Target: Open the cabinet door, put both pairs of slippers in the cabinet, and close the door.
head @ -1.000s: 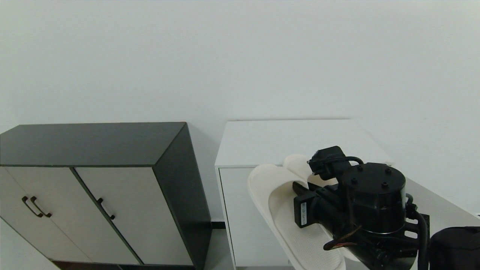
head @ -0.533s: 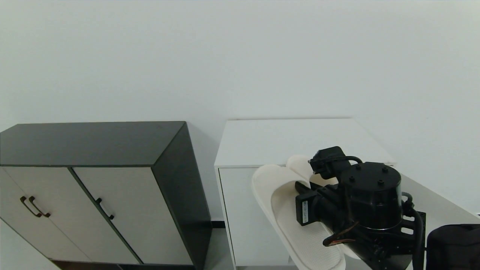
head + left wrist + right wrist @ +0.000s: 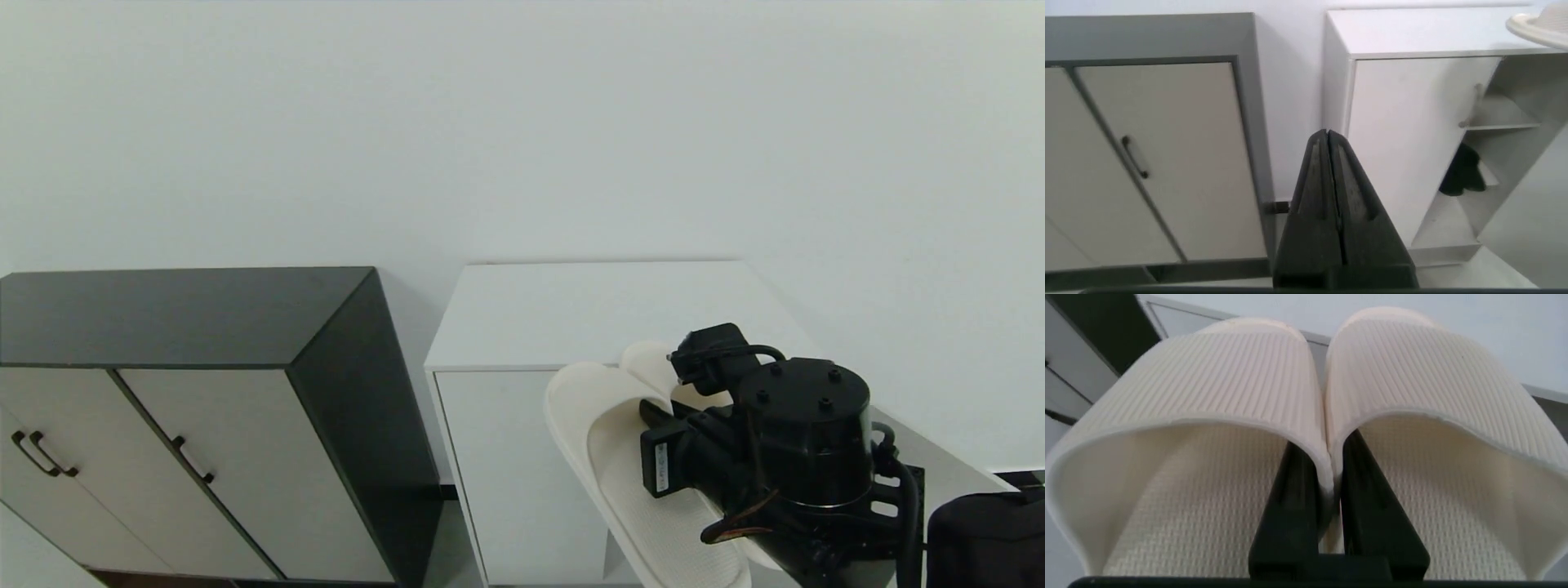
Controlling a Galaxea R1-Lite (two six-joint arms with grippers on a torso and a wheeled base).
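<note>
Right wrist view's pretty clear: the right gripper [image 3: 1328, 461] has one finger inside each of the cream slippers [image 3: 1233, 392], pinching their touching inner walls. In the head view they sit lower right, in front of the white cabinet [image 3: 588, 310]. The left gripper [image 3: 1328, 137] has its fingers pressed together, holding nothing. The cabinet's open, with something dark [image 3: 1465, 171] on a shelf inside.

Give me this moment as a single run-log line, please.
right gripper: shut on cream slippers | left gripper: shut, empty | white cabinet: open, dark item inside | slippers: not yet in cabinet
</note>
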